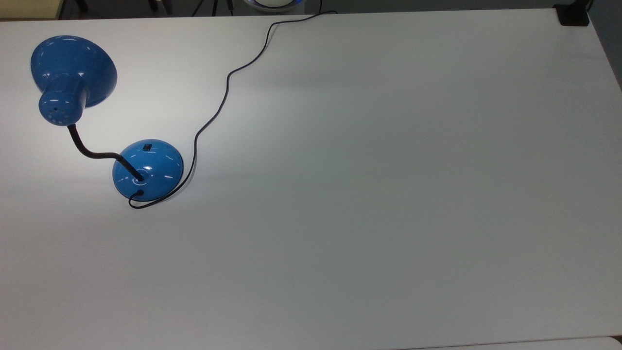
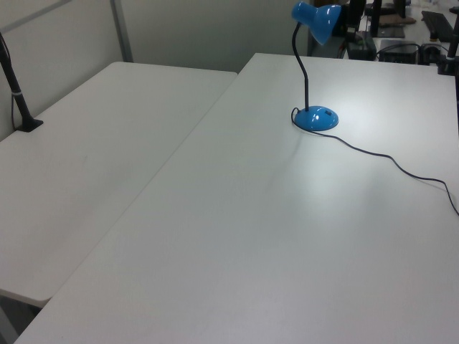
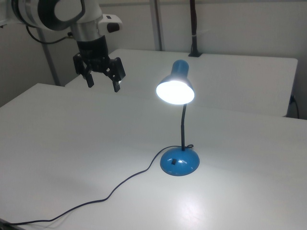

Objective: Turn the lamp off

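The lamp [image 3: 176, 91] is lit: its blue cone shade glows white inside and throws a bright patch on the white table. A black bendy neck joins the shade [image 1: 73, 73] to the round blue base [image 1: 147, 169], also the base [image 2: 316, 118] and base [image 3: 179, 161]. A small black switch [image 1: 146, 145] sits on the base's far side in the top view. My gripper [image 3: 102, 82] hangs open in the air at the right view's upper left, well away from the lamp, holding nothing.
The black cord [image 1: 228, 78] loops round the base and snakes across the table [image 1: 388, 194] to the far edge. A second white table [image 2: 93, 158] adjoins it. A black clamp [image 1: 573, 17] sits at the top view's far right corner.
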Controlling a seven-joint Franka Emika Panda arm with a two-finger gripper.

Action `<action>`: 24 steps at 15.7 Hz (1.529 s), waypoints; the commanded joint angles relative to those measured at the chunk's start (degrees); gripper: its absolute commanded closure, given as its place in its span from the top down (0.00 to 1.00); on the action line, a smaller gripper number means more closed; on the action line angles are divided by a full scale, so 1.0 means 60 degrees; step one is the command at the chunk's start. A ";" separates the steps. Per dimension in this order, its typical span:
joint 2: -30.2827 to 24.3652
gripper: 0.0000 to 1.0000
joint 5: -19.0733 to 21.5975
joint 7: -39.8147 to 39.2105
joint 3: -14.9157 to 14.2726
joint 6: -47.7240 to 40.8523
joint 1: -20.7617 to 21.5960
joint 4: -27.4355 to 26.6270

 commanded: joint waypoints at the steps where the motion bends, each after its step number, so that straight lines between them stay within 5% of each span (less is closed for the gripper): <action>1: 0.0033 1.00 -0.0378 0.0478 0.0108 -0.0275 0.0166 0.0097; 12: -0.0026 1.00 -0.0394 0.0392 0.0095 -0.0378 0.0064 0.0097; 15: -0.0041 1.00 -0.0772 -0.0598 0.0036 -0.0481 0.0020 -0.0019; 18: -0.0055 1.00 -0.1155 -0.2462 0.0022 -0.0525 -0.0111 -0.0589; 21: -0.0084 1.00 -0.1827 -0.2524 0.0051 -0.0467 -0.0273 -0.1408; 24: -0.0201 1.00 -0.1785 -0.2406 0.0051 0.0568 -0.0901 -0.2360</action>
